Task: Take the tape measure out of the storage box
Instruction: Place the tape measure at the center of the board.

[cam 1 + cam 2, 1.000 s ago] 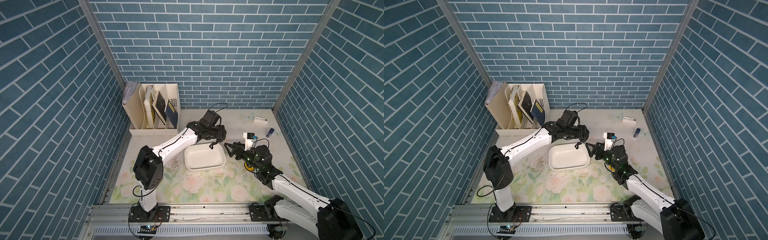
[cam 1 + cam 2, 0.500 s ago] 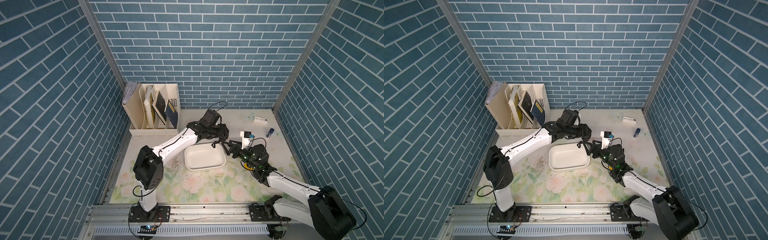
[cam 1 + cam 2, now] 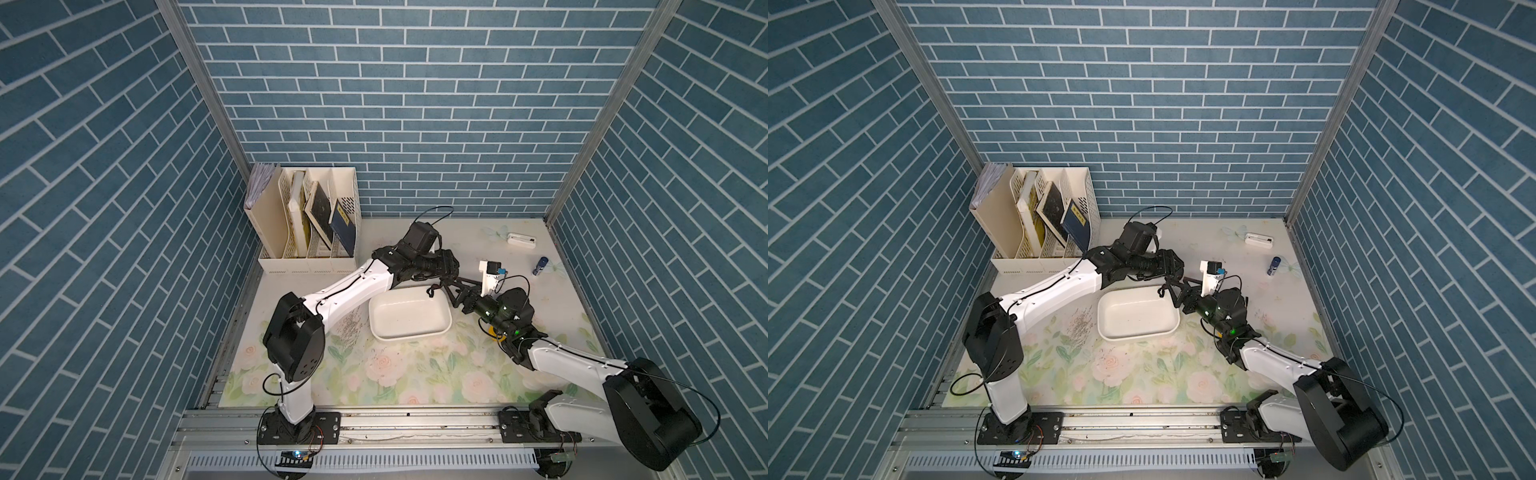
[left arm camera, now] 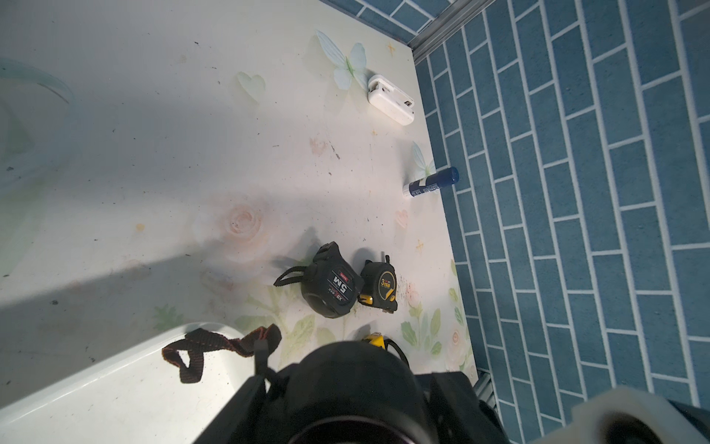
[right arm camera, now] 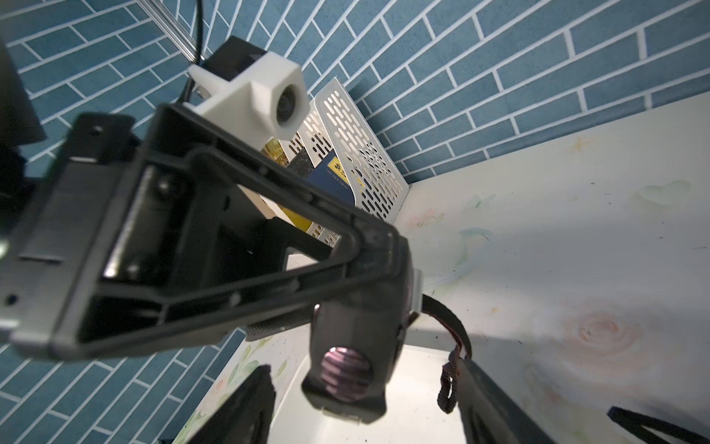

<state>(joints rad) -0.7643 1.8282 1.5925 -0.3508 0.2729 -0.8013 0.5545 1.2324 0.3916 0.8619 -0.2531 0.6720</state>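
Your left gripper (image 5: 365, 292) pinches tape measure (image 5: 351, 346) over upper-right corner of storage box (image 3: 407, 320), frame center; your right gripper (image 5: 369, 407) spread, flanking it.

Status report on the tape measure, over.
Left gripper shut on black tape measure above storage box corner. Right gripper open, straddling it. Strap dangles near its fingers.

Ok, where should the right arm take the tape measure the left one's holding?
Grip the free end of the tape measure, which juts past the left fingers. Come head-on from the side opposite them, keeping off the dangling strap.
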